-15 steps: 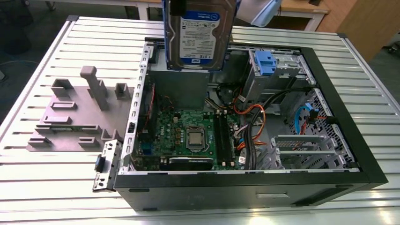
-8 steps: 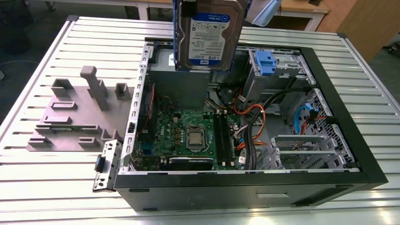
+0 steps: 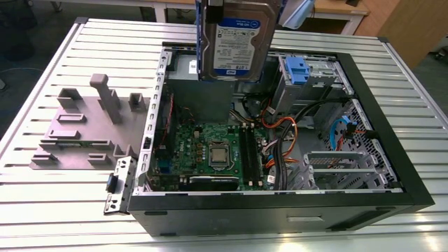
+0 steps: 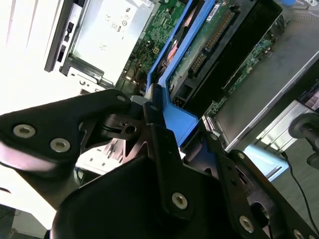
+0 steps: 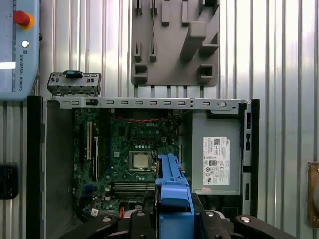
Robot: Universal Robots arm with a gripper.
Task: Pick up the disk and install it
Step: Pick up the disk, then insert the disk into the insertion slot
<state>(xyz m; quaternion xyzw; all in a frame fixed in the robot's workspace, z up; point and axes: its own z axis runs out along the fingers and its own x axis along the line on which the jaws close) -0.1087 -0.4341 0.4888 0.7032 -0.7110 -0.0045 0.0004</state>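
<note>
Gripper [image 4: 172,117] is clenched on the disk [image 3: 234,44] by its blue rail [image 5: 172,191] — the disk is held upright, label outward, above the far end of the open computer case [image 3: 280,210].

Blue-and-white printed label [image 3: 242,44] on disk [image 3: 238,10]; white small-print sticker [image 5: 216,160] on power-supply box [image 5: 209,124]; vertical lettering on pale-blue control box [image 5: 17,55].

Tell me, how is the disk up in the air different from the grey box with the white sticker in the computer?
The disk is held upright above the case by the gripper; the grey box sits inside the case. The disk has blue rails; the grey box has none. The disk looks thinner than the grey box. Both are rectangular and labelled.
</note>
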